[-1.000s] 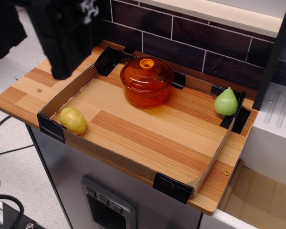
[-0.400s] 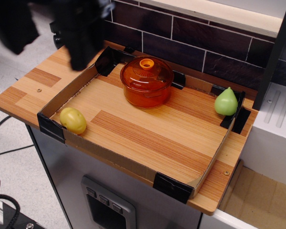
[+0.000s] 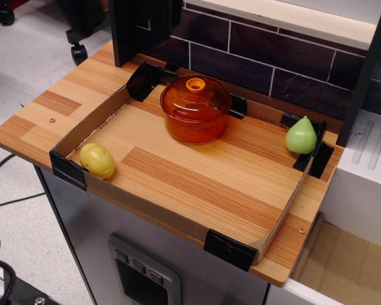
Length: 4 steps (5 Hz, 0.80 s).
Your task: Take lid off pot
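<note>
Still closed, the pot [image 3: 195, 122] sits at the back of the wooden tabletop [image 3: 197, 178], its lid [image 3: 195, 96] on; no writing is readable, and the claw's opening cannot be told

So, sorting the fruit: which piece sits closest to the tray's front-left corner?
The yellow fruit, beside that corner's black bracket; the green pear sits at the far right edge.

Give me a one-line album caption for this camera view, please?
Lid still on the orange pot, between a yellow potato and green pear.
</note>
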Each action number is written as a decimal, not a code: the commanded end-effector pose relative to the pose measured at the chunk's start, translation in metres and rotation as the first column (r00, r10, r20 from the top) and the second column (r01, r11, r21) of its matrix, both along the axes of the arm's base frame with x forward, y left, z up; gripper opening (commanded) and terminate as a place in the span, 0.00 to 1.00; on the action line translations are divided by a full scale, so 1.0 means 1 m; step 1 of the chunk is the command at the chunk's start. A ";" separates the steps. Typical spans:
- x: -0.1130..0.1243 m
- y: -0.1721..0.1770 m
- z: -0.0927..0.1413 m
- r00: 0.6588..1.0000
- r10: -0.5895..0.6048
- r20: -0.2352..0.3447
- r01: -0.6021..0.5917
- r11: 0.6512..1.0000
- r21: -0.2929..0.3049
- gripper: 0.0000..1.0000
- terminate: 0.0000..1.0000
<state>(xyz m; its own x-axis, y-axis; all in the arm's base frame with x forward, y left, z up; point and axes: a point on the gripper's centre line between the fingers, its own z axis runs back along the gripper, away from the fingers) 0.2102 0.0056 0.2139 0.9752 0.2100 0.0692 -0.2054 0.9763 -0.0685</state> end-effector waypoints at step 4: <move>0.118 0.064 -0.068 0.986 0.141 0.092 -0.147 0.987 0.060 1.00 0.00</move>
<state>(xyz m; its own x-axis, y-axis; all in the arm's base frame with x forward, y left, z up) 0.3240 0.0658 0.1288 0.9330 0.3389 0.1209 -0.3391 0.9406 -0.0192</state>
